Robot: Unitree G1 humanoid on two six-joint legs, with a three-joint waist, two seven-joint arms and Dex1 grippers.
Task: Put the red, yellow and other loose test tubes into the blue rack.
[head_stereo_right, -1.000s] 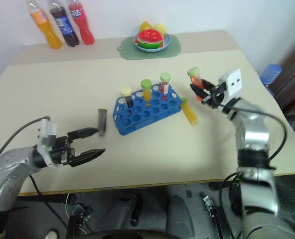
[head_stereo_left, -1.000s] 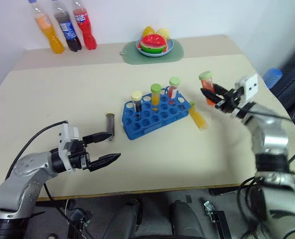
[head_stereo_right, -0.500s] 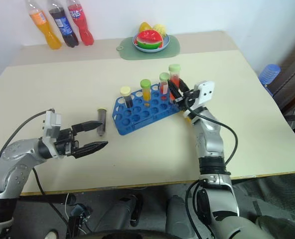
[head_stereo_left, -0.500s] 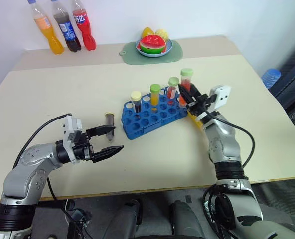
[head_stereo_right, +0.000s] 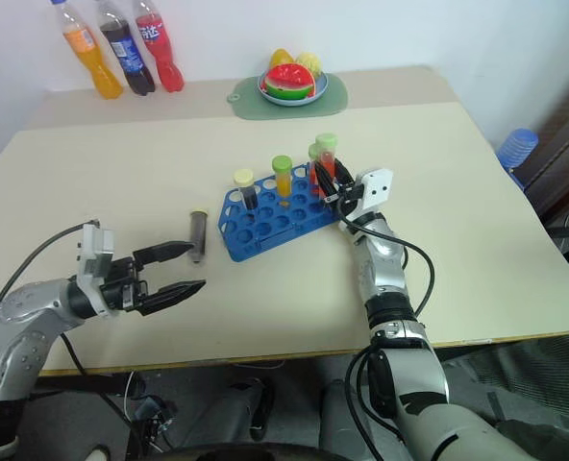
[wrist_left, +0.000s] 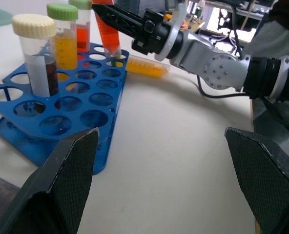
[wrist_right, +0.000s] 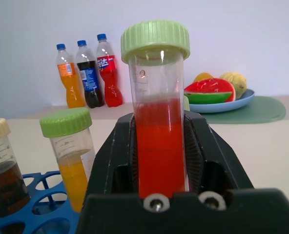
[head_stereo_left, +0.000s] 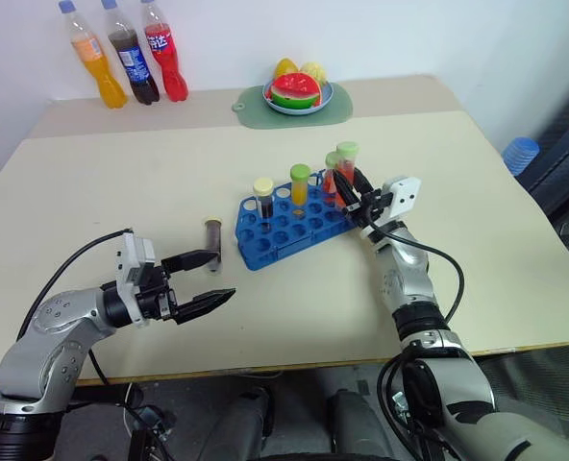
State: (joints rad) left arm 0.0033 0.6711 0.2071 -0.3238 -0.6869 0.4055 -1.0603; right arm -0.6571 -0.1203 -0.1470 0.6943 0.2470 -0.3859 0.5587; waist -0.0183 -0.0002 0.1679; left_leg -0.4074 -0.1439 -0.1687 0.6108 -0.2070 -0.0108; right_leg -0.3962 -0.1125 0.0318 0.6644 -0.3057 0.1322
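The blue rack [head_stereo_left: 286,223] stands mid-table with a cream-capped dark tube [head_stereo_left: 263,197], a green-capped yellow-orange tube [head_stereo_left: 300,184] and a green-capped red tube [head_stereo_left: 332,171] upright in it. My right gripper [head_stereo_left: 348,188] is shut on another red tube [wrist_right: 159,131] with a green cap, held upright over the rack's right end, its lower end at a hole [wrist_left: 113,57]. A yellow tube [wrist_left: 147,66] lies on the table just right of the rack. A dark tube [head_stereo_left: 212,240] lies left of the rack. My left gripper [head_stereo_left: 204,279] hangs open and empty, near that dark tube.
Three soda bottles [head_stereo_left: 129,56] stand at the back left. A plate of fruit [head_stereo_left: 299,91] sits on a green mat at the back middle. A blue stack [head_stereo_left: 519,152] stands off the table's right edge.
My right gripper has carried the red tube left and down, from right of the rack to its right end. The left gripper has stayed open in place.
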